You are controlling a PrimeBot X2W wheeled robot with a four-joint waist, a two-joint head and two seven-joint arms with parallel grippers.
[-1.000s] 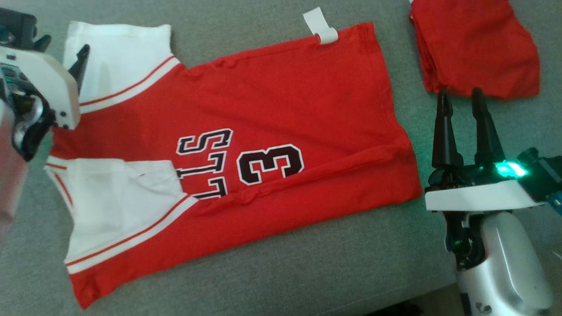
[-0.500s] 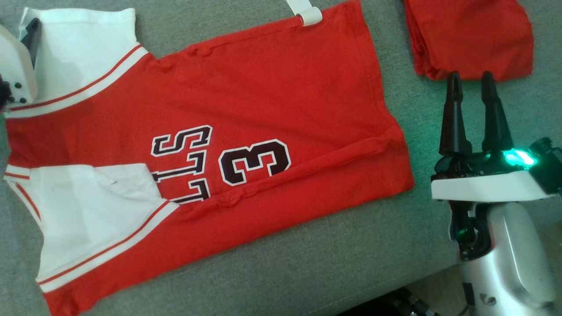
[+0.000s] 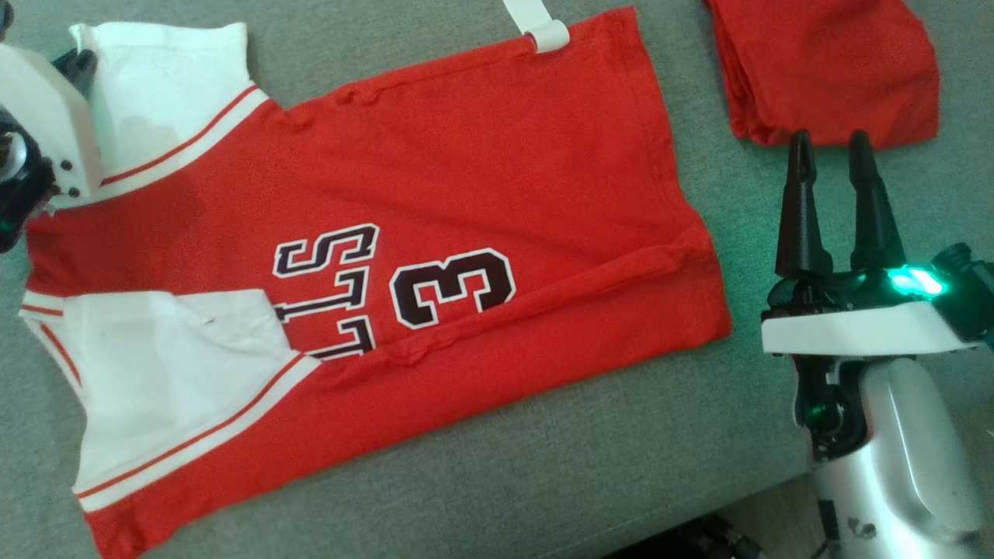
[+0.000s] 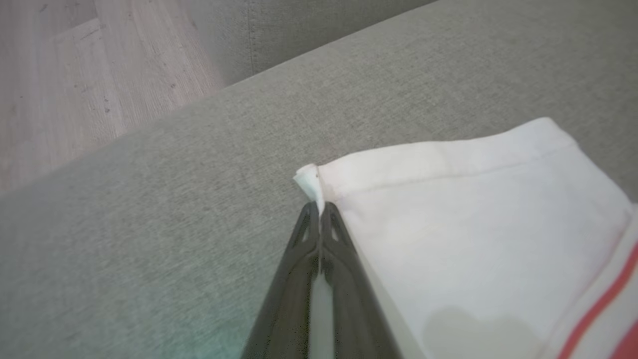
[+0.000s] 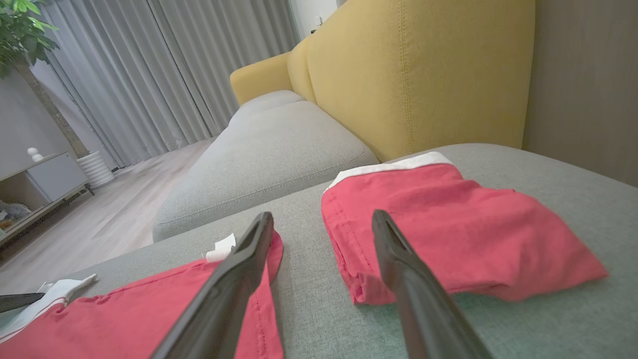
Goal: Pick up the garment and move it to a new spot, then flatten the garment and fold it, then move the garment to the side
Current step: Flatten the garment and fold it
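The garment (image 3: 466, 178) is a red jersey with white sleeves and a "3" print, lying flat on the grey sofa cushion (image 3: 543, 466). At its far left, my left gripper (image 3: 78, 64) is on the upper white sleeve (image 3: 163, 85). In the left wrist view the left gripper (image 4: 319, 207) is shut, with the sleeve's (image 4: 473, 224) corner pinched between its tips and a small fold sticking out past them. My right gripper (image 3: 829, 144) stands open over bare cushion, just right of the jersey's hem. In the right wrist view the right gripper (image 5: 324, 217) holds nothing.
A folded red garment (image 3: 831, 62) lies at the back right, just beyond the right fingertips, and appears as the folded red garment (image 5: 448, 229) in the right wrist view. A white tag (image 3: 543, 23) sticks out at the jersey's far edge. A yellow sofa back (image 5: 423, 75) rises behind. Wooden floor (image 4: 75, 75) lies past the cushion's left edge.
The head camera has shifted, so the whole picture moved. My left gripper has closed on the corner of the white sleeve. The right arm has stayed put.
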